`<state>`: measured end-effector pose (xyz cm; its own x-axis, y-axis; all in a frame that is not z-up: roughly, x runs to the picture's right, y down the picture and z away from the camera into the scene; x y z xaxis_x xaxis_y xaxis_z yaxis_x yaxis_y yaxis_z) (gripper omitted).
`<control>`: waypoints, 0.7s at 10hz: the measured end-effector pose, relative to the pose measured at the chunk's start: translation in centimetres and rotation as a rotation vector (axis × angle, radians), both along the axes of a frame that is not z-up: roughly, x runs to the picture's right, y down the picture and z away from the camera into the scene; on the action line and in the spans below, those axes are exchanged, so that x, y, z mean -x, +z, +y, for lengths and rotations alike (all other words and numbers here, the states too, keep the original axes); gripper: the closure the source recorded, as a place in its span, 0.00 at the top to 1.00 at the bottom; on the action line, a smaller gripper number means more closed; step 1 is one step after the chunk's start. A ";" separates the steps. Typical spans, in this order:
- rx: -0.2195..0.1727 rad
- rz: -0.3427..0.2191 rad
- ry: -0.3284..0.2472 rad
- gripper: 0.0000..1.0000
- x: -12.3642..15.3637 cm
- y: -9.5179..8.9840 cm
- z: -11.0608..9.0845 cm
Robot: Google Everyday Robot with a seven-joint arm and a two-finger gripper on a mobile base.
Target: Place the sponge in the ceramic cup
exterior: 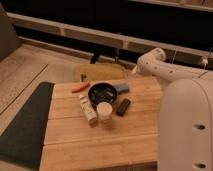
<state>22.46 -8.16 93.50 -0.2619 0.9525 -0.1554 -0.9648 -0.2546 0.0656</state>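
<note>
Light-blue sponge lies beside the black bowl, outside the ceramic cup, so placing it remains. My gripper hangs upper right; I cannot tell its state.

A light wooden slatted table bears a wide black bowl, a whitish oblong bottle, a blackish rectangular block and an orange-red elongated object.

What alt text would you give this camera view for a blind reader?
A light-blue sponge lies beside a black bowl on a wooden table, apart from the ceramic cup. The robot's end effector hangs past the far edge.
</note>
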 end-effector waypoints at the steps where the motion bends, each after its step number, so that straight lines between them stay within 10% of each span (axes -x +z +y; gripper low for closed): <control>1: 0.011 -0.017 0.010 0.65 0.6 0.8 0.4; 7: 0.027 -0.022 0.031 0.65 1.2 1.2 0.7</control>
<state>21.22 -7.50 94.72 -0.2879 0.9392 -0.1873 -0.9577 -0.2833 0.0516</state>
